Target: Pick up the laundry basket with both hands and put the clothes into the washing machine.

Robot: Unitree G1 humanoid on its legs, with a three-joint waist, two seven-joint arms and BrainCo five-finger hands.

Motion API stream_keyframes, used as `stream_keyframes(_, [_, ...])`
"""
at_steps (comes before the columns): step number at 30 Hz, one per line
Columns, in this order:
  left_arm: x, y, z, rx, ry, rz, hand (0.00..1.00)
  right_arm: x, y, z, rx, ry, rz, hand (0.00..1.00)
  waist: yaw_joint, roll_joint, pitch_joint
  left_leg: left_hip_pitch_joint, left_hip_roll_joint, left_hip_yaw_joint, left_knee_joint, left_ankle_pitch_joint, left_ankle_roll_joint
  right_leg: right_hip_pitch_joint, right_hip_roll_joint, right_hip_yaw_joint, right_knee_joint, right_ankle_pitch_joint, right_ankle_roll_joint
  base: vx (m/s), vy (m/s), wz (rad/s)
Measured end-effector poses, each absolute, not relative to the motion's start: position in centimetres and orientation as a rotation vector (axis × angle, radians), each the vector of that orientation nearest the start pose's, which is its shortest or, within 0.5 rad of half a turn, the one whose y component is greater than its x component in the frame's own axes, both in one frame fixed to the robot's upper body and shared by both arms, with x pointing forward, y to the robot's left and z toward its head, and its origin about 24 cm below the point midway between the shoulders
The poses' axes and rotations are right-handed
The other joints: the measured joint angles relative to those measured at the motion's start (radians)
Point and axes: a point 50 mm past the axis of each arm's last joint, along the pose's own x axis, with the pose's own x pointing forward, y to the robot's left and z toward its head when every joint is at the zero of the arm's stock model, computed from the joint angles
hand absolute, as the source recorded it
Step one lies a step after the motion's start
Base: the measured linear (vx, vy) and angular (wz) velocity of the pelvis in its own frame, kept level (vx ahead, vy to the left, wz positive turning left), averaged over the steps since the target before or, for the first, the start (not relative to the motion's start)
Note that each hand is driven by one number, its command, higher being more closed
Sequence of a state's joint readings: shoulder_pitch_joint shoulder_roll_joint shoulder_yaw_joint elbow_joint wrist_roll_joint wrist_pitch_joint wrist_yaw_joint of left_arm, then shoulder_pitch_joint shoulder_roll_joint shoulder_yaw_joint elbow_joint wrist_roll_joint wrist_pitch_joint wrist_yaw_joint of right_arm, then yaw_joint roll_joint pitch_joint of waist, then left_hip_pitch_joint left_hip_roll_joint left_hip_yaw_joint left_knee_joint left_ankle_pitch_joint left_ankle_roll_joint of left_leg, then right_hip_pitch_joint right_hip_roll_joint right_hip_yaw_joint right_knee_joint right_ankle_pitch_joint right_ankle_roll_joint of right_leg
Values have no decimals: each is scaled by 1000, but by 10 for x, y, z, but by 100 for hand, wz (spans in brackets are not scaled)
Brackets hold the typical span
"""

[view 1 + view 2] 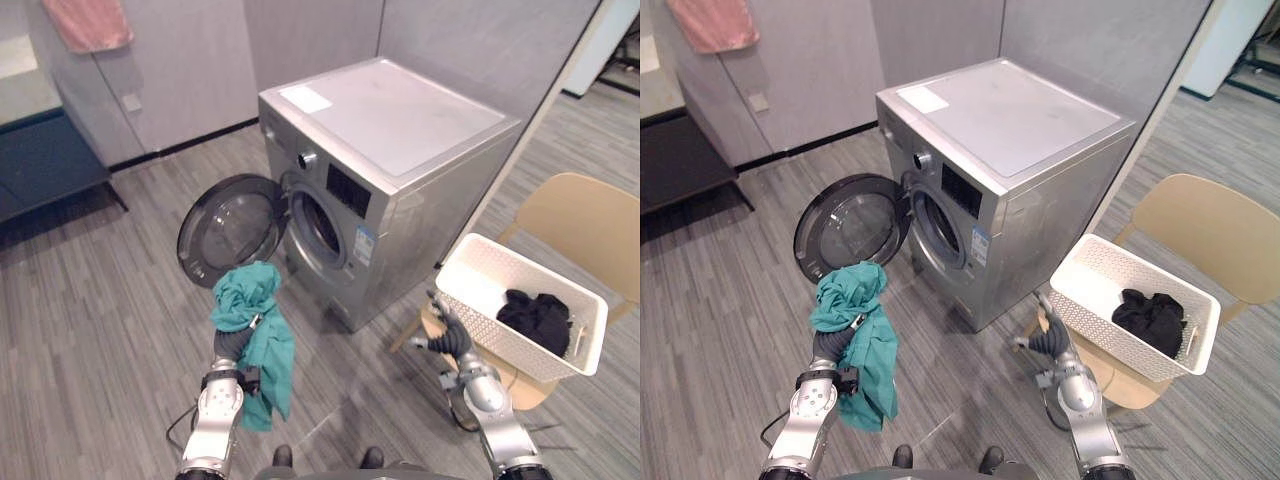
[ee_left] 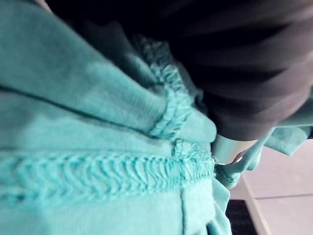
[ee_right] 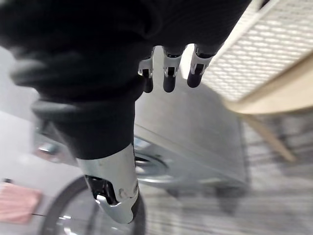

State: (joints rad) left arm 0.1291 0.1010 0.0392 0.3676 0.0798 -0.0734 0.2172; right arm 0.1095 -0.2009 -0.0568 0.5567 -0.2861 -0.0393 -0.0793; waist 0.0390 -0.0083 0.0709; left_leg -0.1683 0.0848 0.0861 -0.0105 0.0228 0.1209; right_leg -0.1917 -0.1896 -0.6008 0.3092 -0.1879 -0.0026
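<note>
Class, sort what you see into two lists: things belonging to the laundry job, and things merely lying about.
Belongs to the job: washing machine, its open door, white basket, black clothes in it, teal garment on the left hand, open right hand by the basket.

Just about: hanging pink cloth, dark bench, beige chair under the basket.

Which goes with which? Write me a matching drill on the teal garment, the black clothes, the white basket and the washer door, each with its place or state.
Things:
1. teal garment
2. black clothes
3. white basket
4. washer door

Place or state:
A. on the tan chair
B. swung open
C. carried by the left hand
D. inside the basket

Pairs: 1-C, 2-D, 3-A, 4-B
</note>
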Motion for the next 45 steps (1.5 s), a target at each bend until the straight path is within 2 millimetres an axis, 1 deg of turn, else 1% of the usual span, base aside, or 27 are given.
stream_keyframes(1, [196, 203, -58, 212, 412, 281, 100, 168, -241, -96, -477, 693, -151, 0, -5, 5, 19, -20, 42, 188, 6, 10, -19, 9, -29, -77, 2, 8, -7, 83, 29, 141])
stream_keyframes(3, [193, 202, -63, 206, 433, 283, 100, 162, -246, -103, -475, 744, -180, 0, -3, 26, 32, -15, 61, 268, 9, 85, -89, 34, -39, -129, 13, 3, -1, 139, 65, 110])
stream_keyframes(4, [191, 203, -65, 206, 447, 288, 100, 161, -246, -106, -471, 760, -186, 0, -3, 26, 34, -9, 56, 274, 2, 100, -117, 38, -44, -137, 16, 1, 3, 174, 103, 74])
stream_keyframes(7, [178, 214, -79, 212, 527, 329, 100, 168, -231, -113, -421, 780, -187, 0, 6, 3, 54, -10, 21, 240, 8, 100, -129, 74, -58, -147, -17, 19, 38, 116, 81, 47])
stream_keyframes(10, [159, 219, -88, 223, 596, 342, 100, 171, -218, -115, -376, 777, -175, 0, 6, -30, 80, -36, -9, 217, 139, -57, -139, 85, -143, -144, 83, -35, 102, 122, 178, 31])
stream_keyframes(11, [152, 222, -91, 226, 620, 351, 100, 167, -216, -118, -366, 794, -175, 0, 6, -53, 95, -39, -33, 210, 204, -119, -134, 79, -210, -108, 185, -67, 98, 108, 126, 29])
stream_keyframes(13, [143, 222, -95, 227, 650, 355, 100, 160, -218, -120, -361, 820, -185, 0, 0, -44, 112, -33, -48, 196, 272, -178, -113, -5, -251, 83, 375, -21, -24, 157, 165, 28])
stream_keyframes(14, [143, 225, -93, 236, 647, 360, 100, 154, -215, -121, -337, 823, -191, 0, -5, -37, 126, -15, -49, 179, 293, -205, -99, -93, -236, 251, 515, 47, -52, 220, 169, 35])
stream_keyframes(15, [146, 229, -91, 251, 637, 364, 100, 150, -210, -124, -308, 837, -191, 0, -19, -24, 143, 3, -40, 154, 303, -225, -95, -147, -169, 369, 588, -9, 36, 280, 133, 44])
stream_keyframes(16, [151, 232, -88, 264, 621, 365, 100, 151, -205, -125, -289, 834, -190, 0, -36, -32, 149, 23, -36, 136, 293, -233, -92, -191, -105, 399, 588, -48, 43, 234, 56, 33])
stream_keyframes(18, [159, 236, -83, 276, 597, 363, 100, 150, -204, -125, -274, 837, -195, 0, -45, -40, 158, 46, -37, 130, 270, -238, -97, -231, -58, 393, 504, -59, 52, 226, 9, 26])
stream_keyframes(21, [184, 234, -73, 276, 534, 349, 100, 152, -207, -126, -268, 841, -212, 0, -82, -54, 187, 127, -55, 106, 212, -245, -111, -248, 14, 302, 70, 49, 60, 336, -41, 39])
stream_keyframes(22, [191, 229, -72, 273, 521, 331, 100, 149, -209, -126, -275, 846, -223, 0, -85, -57, 184, 161, -61, 96, 200, -254, -136, -238, 37, 300, -43, 171, 39, 457, -90, 48])
stream_keyframes(23, [194, 223, -71, 271, 511, 305, 100, 145, -212, -127, -283, 855, -229, 0, -93, -47, 177, 185, -53, 77, 196, -267, -158, -226, 57, 309, -42, 236, -4, 618, -130, 44])
stream_keyframes(24, [197, 216, -70, 271, 495, 278, 100, 146, -214, -126, -286, 853, -232, 0, -101, -34, 171, 190, -36, 66, 217, -278, -190, -225, 67, 311, -20, 243, -53, 570, -129, 31])
stream_keyframes(25, [204, 208, -67, 262, 472, 255, 100, 152, -213, -124, -283, 834, -231, 0, -103, -14, 181, 164, 3, 68, 320, -281, -236, -197, 78, 293, 12, 200, -63, 805, -238, 18])
stream_keyframes(26, [206, 198, -67, 234, 467, 226, 100, 154, -211, -120, -279, 812, -229, 0, -104, 2, 191, 106, 59, 89, 567, -240, -278, -126, 99, 269, 24, 157, -77, 573, -186, 4])
stream_keyframes(28, [203, 189, -67, 211, 463, 207, 100, 156, -212, -115, -279, 780, -235, 0, -98, 12, 192, 49, 113, 109, 794, -126, -250, -48, 131, 276, 7, 129, -88, 511, -163, -33])
stream_keyframes(29, [203, 182, -63, 194, 436, 180, 100, 161, -213, -107, -275, 727, -246, 0, -74, 14, 190, -21, 175, 114, 995, -66, -214, 19, 163, 313, -16, 99, -97, 633, -135, -96])
stream_keyframes(31, [213, 168, -54, 181, 387, 134, 100, 171, -213, -97, -261, 665, -260, 0, -48, 8, 189, -112, 212, 129, 1109, -140, -193, 59, 181, 369, -40, 91, -98, 423, -42, -98])
stream_keyframes(33, [222, 157, -46, 164, 344, 91, 100, 174, -213, -93, -259, 646, -266, 0, -37, -5, 189, -175, 211, 133, 1013, -197, -180, 101, 177, 436, -73, 91, -98, 330, 36, -92])
stream_keyframes(35, [223, 152, -44, 160, 335, 71, 100, 170, -213, -95, -260, 660, -278, 0, -23, -5, 189, -170, 190, 98, 831, -222, -170, 130, 176, 499, -77, 80, -81, 347, 176, -115])
stream_keyframes(37, [223, 149, -44, 155, 334, 60, 100, 171, -210, -95, -251, 656, -281, 0, -19, -5, 186, -154, 115, -69, 576, -226, -183, 133, 174, 598, -60, 52, -36, 324, 367, -139])
stream_keyframes(39, [217, 144, -49, 140, 357, 46, 100, 171, -212, -95, -254, 655, -284, 0, -14, 22, 168, -96, 109, -199, 373, -148, -224, 116, 204, 695, -24, 11, 29, 221, 369, -162])
stream_keyframes(40, [216, 145, -53, 152, 375, 37, 100, 170, -206, -97, -235, 667, -283, 0, -18, 5, 156, -93, 113, -171, 408, -157, -259, 107, 203, 759, -5, -25, 64, 173, 385, -168])
stream_keyframes(43, [210, 153, -56, 184, 394, 39, 100, 162, -189, -103, -201, 693, -252, 0, -13, -61, 116, -30, 106, 22, 427, -227, -214, 73, 158, 880, -4, 7, 115, 120, 365, -160])
stream_keyframes(45, [208, 157, -56, 193, 393, 44, 100, 163, -188, -103, -218, 689, -239, 0, -20, -66, 108, -8, 113, 121, 447, -261, -194, 45, 145, 904, -33, 46, 137, -8, 267, -183])
